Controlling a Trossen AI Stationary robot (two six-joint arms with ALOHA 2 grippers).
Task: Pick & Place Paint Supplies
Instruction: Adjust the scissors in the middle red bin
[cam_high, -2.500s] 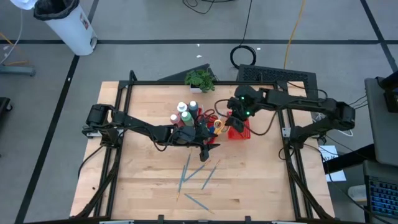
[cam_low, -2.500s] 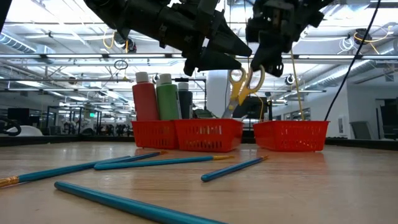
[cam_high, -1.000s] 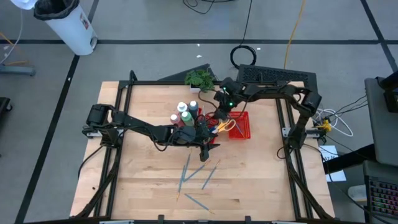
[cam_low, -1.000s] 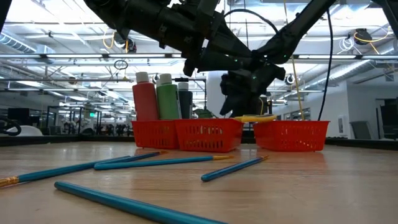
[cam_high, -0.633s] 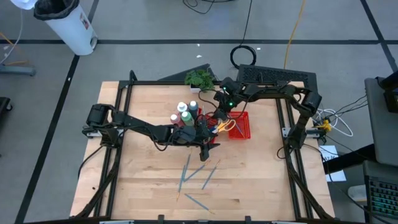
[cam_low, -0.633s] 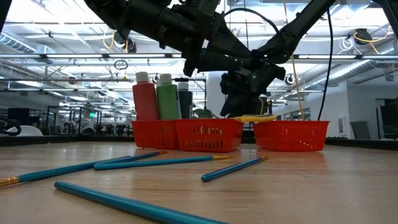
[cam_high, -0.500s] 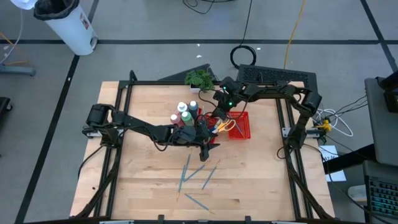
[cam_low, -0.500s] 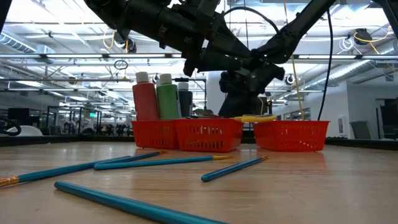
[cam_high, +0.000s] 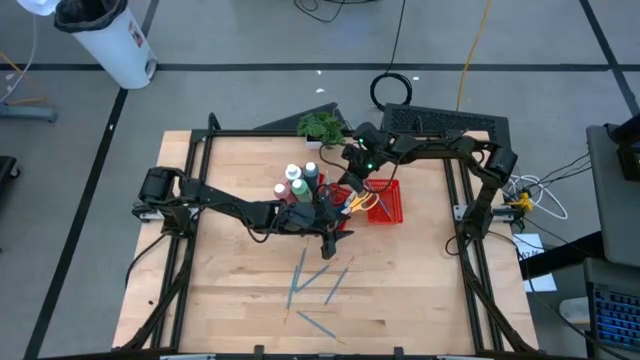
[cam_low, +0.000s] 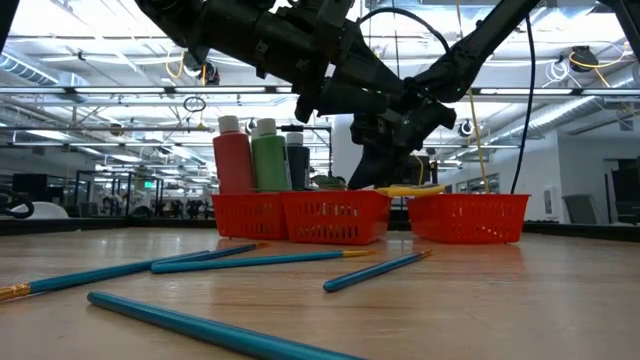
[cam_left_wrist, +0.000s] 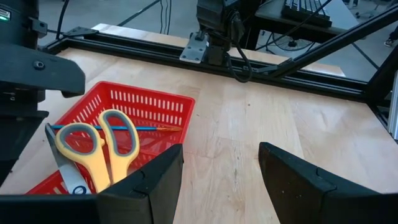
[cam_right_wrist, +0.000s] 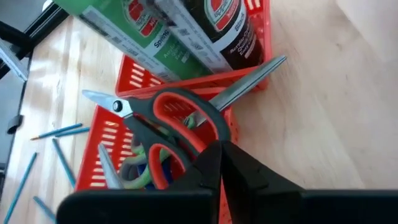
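Red scissors (cam_right_wrist: 180, 118) atop tray (cam_right_wrist: 258, 37) rim, bottles (cam_right_wrist: 186, 31) beside.

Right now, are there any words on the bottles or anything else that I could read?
"Spectr...": a cut-off word on the label of the green paint bottle, seen from the right wrist.
Dark bottle: a red logo and small print, too blurred to read.
Nothing else readable.

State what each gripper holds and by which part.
Left gripper: nothing. Right gripper is shut at the red scissors' handle loop; a real grip cannot be told.
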